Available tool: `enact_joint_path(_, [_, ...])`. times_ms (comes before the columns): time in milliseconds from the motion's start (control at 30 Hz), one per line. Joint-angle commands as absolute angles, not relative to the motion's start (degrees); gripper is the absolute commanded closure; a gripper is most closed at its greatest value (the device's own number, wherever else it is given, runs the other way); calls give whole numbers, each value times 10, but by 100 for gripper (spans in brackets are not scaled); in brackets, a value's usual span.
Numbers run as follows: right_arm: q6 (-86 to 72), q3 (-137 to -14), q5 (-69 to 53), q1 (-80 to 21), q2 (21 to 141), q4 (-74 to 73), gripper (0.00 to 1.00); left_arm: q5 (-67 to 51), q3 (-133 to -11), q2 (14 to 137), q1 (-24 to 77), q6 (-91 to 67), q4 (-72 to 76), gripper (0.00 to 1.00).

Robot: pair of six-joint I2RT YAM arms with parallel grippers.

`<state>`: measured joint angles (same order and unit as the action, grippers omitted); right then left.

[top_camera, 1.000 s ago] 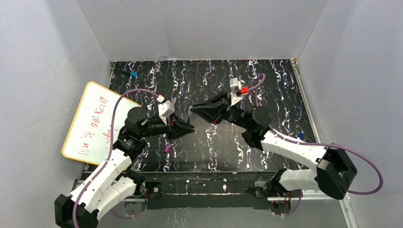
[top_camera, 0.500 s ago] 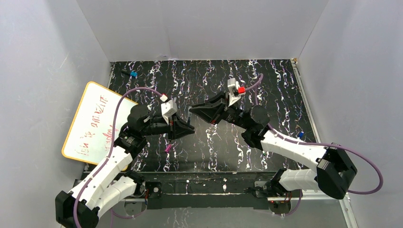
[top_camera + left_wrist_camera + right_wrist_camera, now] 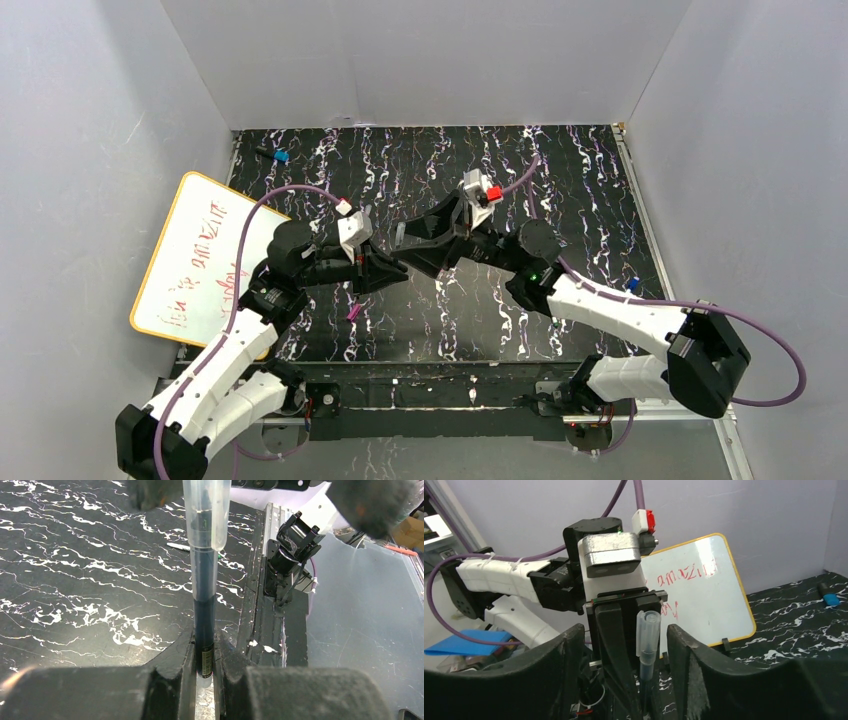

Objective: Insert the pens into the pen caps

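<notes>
The dark-barrelled pen (image 3: 204, 590) stands roughly upright above the middle of the worktop (image 3: 560, 180), a little left of centre, and is clear of the surface. Its lower end is pinched between the fingers of the left gripper (image 3: 204, 655), which is clamped narrowly on the barrel. A translucent greyish cap (image 3: 206, 510) sleeves the pen's upper end; whether it is pushed fully home cannot be told. The right gripper (image 3: 624, 637) reaches in from the right at cap height. Its fingers (image 3: 689, 665) are spread wide on either side of the cap, with a gap showing between them and the plastic, so it grips nothing. A second pen (image 3: 178, 545), pale-barrelled with a greenish end, lies flat on the black, white-veined surface towards the near edge. A magenta cap (image 3: 352, 313) also lies loose close to the near edge, left of centre and just in front of the left gripper. A yellow-framed whiteboard (image 3: 195, 260) with red scribbles sits tilted across the left edge of the worktop. A blue-tipped black object (image 3: 275, 155) lies in the far left corner, well apart from both arms.
</notes>
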<state>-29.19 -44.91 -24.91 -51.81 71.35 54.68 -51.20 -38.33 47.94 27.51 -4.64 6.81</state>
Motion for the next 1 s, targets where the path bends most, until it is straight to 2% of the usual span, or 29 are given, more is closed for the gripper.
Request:
enact_joint_path(0, [-282, -473, -266, -525, 712, 556, 28, -522, -384, 469, 277, -40, 72, 100])
enact_joint_path(200, [-292, -488, -274, -525, 735, 598, 22, -529, -377, 472, 279, -40, 71, 100])
enact_joint_path(533, [-302, -532, -285, -525, 780, 628, 23, -532, -374, 473, 283, -38, 69, 100])
enact_joint_path(600, [-303, -537, -286, -525, 783, 626, 29, -530, -372, 470, 284, -37, 69, 100])
enact_joint_path(733, [-302, -539, -287, -524, 783, 618, 60, -528, -369, 467, 284, -35, 69, 100])
enact_joint_path(867, [-299, -538, -286, -524, 781, 608, 64, -528, -369, 466, 284, -33, 69, 100])
enact_joint_path(967, [-296, -537, -287, -525, 777, 603, 63, -528, -370, 465, 284, -33, 69, 100])
